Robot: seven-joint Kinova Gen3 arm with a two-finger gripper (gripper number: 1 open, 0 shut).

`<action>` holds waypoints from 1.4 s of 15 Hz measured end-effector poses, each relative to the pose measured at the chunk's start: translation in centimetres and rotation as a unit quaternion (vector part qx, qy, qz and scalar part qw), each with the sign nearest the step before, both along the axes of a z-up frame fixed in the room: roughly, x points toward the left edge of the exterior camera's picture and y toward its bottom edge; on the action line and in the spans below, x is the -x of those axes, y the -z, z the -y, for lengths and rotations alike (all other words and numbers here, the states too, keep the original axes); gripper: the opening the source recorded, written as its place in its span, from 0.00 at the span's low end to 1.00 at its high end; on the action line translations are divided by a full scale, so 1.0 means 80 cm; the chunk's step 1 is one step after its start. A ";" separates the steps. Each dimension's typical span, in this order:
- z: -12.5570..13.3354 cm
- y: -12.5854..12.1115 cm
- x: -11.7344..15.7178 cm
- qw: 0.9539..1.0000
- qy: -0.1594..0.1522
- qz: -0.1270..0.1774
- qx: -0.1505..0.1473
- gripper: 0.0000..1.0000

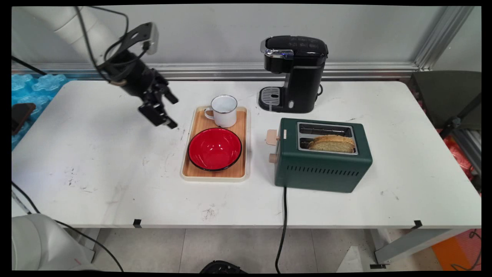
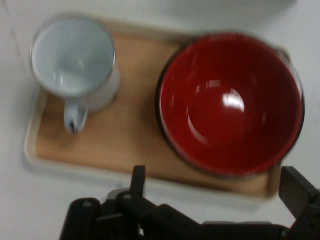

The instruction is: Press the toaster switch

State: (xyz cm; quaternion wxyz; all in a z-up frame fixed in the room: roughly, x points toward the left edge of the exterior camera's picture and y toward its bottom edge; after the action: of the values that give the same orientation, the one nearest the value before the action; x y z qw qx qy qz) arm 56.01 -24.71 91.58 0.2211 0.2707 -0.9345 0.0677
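My gripper [image 1: 172, 112] hangs open above the table, just left of a wooden tray [image 1: 213, 177], with nothing between its fingers. On the tray's far end stands a white enamel mug [image 1: 224, 110], its handle turned toward the gripper. A red bowl [image 1: 215, 149] with a dark rim fills the tray's near end. The hand view looks down on the tray [image 2: 130, 135], with the empty mug [image 2: 74, 57] at upper left and the empty bowl [image 2: 230, 102] at right. There the gripper [image 2: 216, 187] sits below the tray's edge, fingers wide apart.
A green toaster [image 1: 323, 169] with a bread slice [image 1: 331, 143] in its near slot stands right of the tray, its cord [image 1: 283, 215] running off the front edge. A black coffee machine [image 1: 294, 73] stands behind it. Blue packing material [image 1: 30, 90] lies beyond the table's left end.
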 end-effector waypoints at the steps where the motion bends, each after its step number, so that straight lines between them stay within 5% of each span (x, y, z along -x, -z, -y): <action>1: 0.003 -0.002 0.006 1.000 0.001 -0.004 0.002 1.00; 3: 0.011 -0.007 0.025 1.000 0.007 -0.017 0.010 1.00; 4: 0.013 -0.008 0.031 1.000 0.008 -0.021 0.012 0.00; 21: 0.035 -0.012 0.156 0.994 0.063 -0.072 0.044 0.00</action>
State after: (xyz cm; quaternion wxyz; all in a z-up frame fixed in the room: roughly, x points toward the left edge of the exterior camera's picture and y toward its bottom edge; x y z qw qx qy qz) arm 43.54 -27.51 92.54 0.3030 0.2055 -0.9276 0.0749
